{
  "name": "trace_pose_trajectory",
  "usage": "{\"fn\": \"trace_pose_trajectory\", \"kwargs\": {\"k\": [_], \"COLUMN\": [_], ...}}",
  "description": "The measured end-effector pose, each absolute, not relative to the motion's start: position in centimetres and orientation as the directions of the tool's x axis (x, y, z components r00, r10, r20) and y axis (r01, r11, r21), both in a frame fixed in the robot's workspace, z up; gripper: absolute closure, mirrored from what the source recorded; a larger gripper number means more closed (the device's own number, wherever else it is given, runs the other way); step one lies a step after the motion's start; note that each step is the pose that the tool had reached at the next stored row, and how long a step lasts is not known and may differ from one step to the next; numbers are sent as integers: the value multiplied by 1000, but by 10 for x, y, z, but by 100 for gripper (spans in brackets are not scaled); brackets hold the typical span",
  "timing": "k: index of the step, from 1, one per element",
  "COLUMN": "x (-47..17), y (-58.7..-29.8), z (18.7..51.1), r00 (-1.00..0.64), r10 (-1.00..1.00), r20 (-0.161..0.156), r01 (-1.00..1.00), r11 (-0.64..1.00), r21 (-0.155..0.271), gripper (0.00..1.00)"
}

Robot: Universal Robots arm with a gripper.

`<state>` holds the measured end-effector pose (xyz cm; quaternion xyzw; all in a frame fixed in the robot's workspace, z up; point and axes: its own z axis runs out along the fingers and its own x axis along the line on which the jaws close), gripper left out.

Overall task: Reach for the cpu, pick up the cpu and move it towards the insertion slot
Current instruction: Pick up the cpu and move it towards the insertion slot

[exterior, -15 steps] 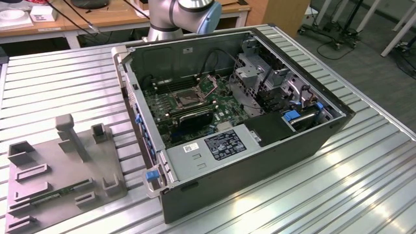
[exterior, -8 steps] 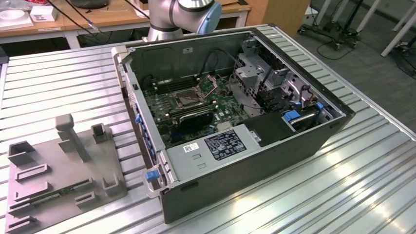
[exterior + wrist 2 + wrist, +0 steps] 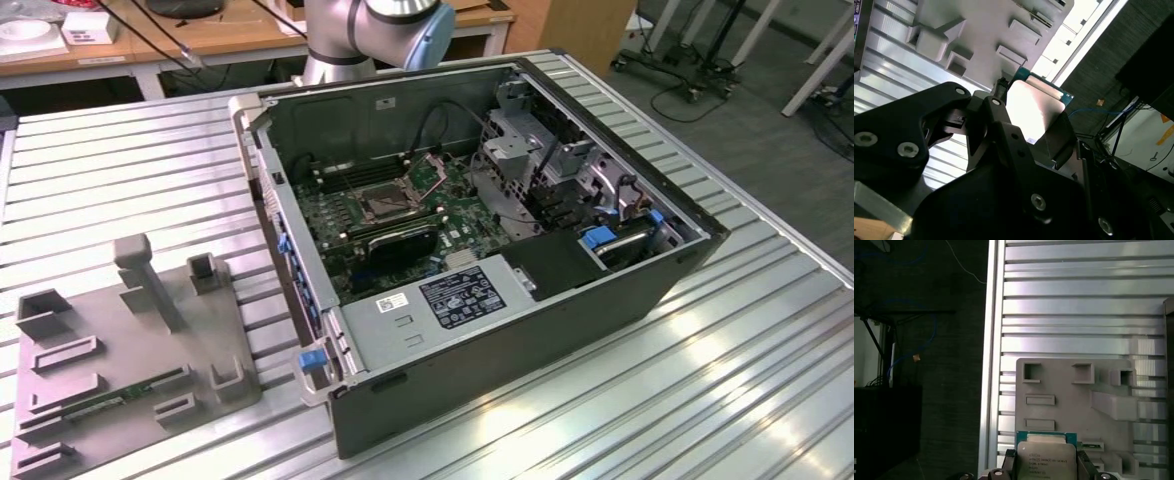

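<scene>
Plainly, tool (image 3: 1047, 466) clamps cpu (image 3: 1046, 454), printed metal face

The bench (image 3: 747, 330) is ribbed bare aluminium, brushed-looking and shiny enough to throw white glare. The tray (image 3: 134, 330) on it is plain matt grey plastic. The cpu (image 3: 1046, 455) has a smooth satin metal lid over a green board edge. The end effector (image 3: 1030, 114) is matt black with bright metal screw heads. Computer case (image 3: 534, 340): matt black outside, dull grey sheet metal inside. The insertion slot (image 3: 383, 203) has a silvery metal frame, with green circuit board round it.
</scene>
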<state>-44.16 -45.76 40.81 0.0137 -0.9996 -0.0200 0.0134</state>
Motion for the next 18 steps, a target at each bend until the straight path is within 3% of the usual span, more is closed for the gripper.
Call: {"fn": "trace_pose_trajectory", "kwargs": {"k": [18], "x": [-421], "y": [-458], "z": [408], "r00": [-999], "r10": [-28], "r20": [26], "r01": [-27], "r11": [999], "r21": [40], "gripper": [45]}}
